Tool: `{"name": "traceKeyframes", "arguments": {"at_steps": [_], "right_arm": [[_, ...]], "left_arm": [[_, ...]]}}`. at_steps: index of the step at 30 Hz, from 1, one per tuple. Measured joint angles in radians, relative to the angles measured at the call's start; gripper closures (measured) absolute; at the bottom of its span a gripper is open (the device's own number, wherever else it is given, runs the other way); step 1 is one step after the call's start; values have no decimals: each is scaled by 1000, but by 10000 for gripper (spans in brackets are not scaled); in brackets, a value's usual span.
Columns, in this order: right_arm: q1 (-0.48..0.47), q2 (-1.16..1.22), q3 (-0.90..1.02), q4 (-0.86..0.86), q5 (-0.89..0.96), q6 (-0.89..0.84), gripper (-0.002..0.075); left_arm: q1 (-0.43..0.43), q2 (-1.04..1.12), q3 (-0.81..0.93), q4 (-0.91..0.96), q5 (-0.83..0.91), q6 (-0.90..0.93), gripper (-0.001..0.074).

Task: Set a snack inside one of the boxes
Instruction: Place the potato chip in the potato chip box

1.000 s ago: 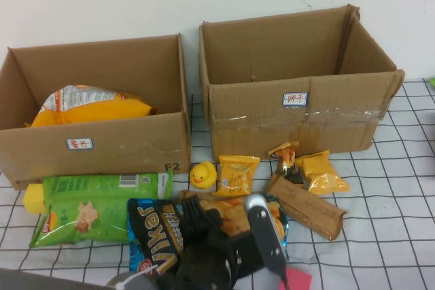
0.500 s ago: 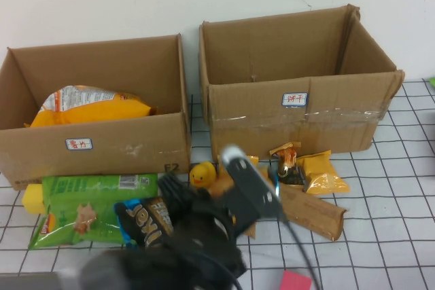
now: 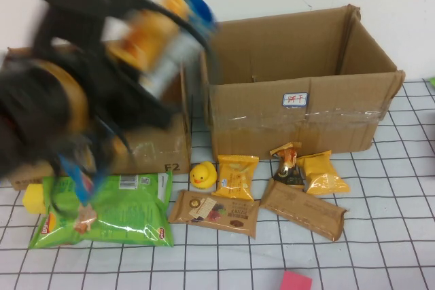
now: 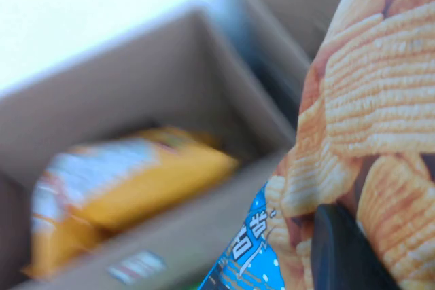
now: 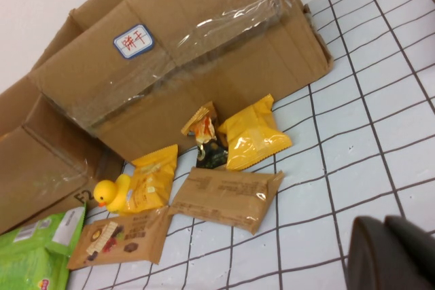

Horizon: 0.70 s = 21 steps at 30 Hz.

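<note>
Blue chip bag (image 3: 160, 39) (image 3: 146, 35) within left gripper jaws

Both boxes, the left box (image 3: 146, 151) and the right box (image 3: 299, 110), are matt brown cardboard, the right one banded with shiny clear tape (image 5: 224, 22). The chip bag (image 4: 367, 113) held up by the left gripper (image 3: 146, 35) is glossy printed film, like the green bag (image 3: 109, 212). The right gripper (image 5: 394, 252) at the view's five o'clock looks smooth black plastic.

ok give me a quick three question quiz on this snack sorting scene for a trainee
1. True or false: the left gripper holds a chip bag above the left box.
2. What already lies inside the left box: A) a rubber duck, B) a yellow chip bag, C) nothing?
3. What toy sits on the table in front of the boxes?

Key: 1 true; 2 B; 3 the rubber duck. The right gripper is low over the table, holding nothing.
</note>
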Motion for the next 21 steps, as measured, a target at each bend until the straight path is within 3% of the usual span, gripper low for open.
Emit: {"name": "traceKeyframes", "arguments": {"at_steps": [6, 11, 17, 19, 21], "right_arm": [[0, 0, 0, 0, 0, 0, 727], [0, 0, 0, 0, 0, 0, 727], [0, 0, 0, 4, 1, 0, 727], [0, 0, 0, 11, 5, 0, 727], [0, 0, 0, 13, 6, 0, 727]], "left_arm": [[283, 30, -2, -8, -224, 4, 577], [511, 140, -2, -6, -496, -163, 577], [684, 319, -2, 5, -817, -336, 576], [710, 381, -2, 9, -889, -351, 533], [726, 436, -17, 15, -925, -360, 422]]}}
